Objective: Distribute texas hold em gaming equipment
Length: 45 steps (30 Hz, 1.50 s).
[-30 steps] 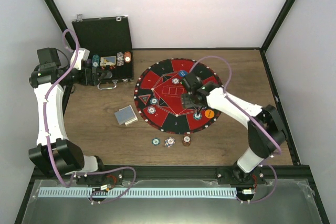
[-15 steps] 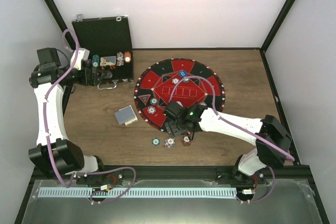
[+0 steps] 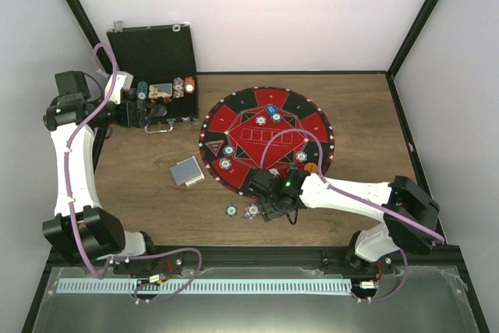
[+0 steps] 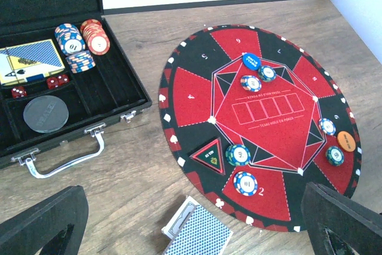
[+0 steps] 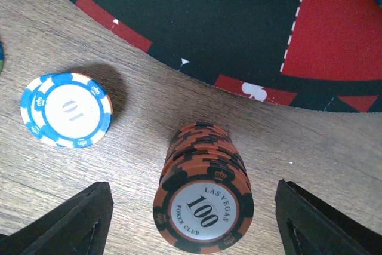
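A brown striped poker chip stack (image 5: pixel 203 206) stands on the wood just off the mat's near edge. My right gripper (image 5: pixel 194 216) is open, one finger either side of the stack with a gap on both sides. A blue-and-white chip stack (image 5: pixel 65 110) sits to its left. From the top view the right gripper (image 3: pixel 277 205) covers the brown stack, next to the white chips (image 3: pixel 252 210) and green chips (image 3: pixel 231 210). The card deck (image 3: pixel 187 171) lies left of the mat. My left gripper (image 3: pixel 154 118) hangs open by the case, holding nothing.
The round red-and-black mat (image 3: pixel 312 126) carries several chips, a blue disc (image 3: pixel 271 108) and an orange disc (image 3: pixel 310 168). The open black case (image 3: pixel 152 56) at the back left holds more chip stacks (image 4: pixel 80 40), dice and a card box.
My right arm has swung from the mat's right side down to its near edge and now straddles the brown stack. Left arm unmoved.
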Each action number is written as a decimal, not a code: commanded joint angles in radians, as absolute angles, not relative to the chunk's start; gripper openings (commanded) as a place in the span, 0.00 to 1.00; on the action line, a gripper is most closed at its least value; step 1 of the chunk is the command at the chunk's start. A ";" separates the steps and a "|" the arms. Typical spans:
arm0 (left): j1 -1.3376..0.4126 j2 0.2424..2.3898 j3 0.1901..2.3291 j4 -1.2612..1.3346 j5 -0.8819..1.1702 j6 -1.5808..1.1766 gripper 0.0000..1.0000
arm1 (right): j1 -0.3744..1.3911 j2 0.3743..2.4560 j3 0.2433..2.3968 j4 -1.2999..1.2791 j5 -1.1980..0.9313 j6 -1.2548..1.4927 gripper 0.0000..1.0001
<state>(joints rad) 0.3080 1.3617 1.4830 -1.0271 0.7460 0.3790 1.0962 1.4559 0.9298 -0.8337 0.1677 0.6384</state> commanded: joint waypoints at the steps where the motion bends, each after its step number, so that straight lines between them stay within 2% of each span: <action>1: 0.313 1.344 1.499 -1.035 0.765 0.390 1.00 | 1.101 1.439 0.919 -0.828 0.171 0.665 0.75; 12: 0.313 1.339 1.500 -1.039 0.756 0.395 1.00 | 1.101 1.458 0.918 -0.825 0.203 0.667 0.56; 24: 0.311 1.335 1.502 -1.038 0.757 0.394 1.00 | 1.101 1.462 0.905 -0.815 0.207 0.661 0.52; 37: 0.312 1.336 1.505 -1.040 0.758 0.393 1.00 | 1.100 1.449 0.910 -0.825 0.214 0.664 0.31; 41: 0.311 1.336 1.506 -1.040 0.756 0.394 1.00 | 1.101 1.441 0.945 -0.855 0.228 0.659 0.18; 45: 0.311 1.336 1.508 -1.040 0.756 0.392 1.00 | 1.101 1.443 1.023 -0.896 0.248 0.646 0.14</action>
<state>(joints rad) 0.3080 1.3556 1.4830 -1.0275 0.7448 0.3790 1.0966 1.4590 0.9283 -0.8497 0.2035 0.6495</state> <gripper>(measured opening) 0.999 0.434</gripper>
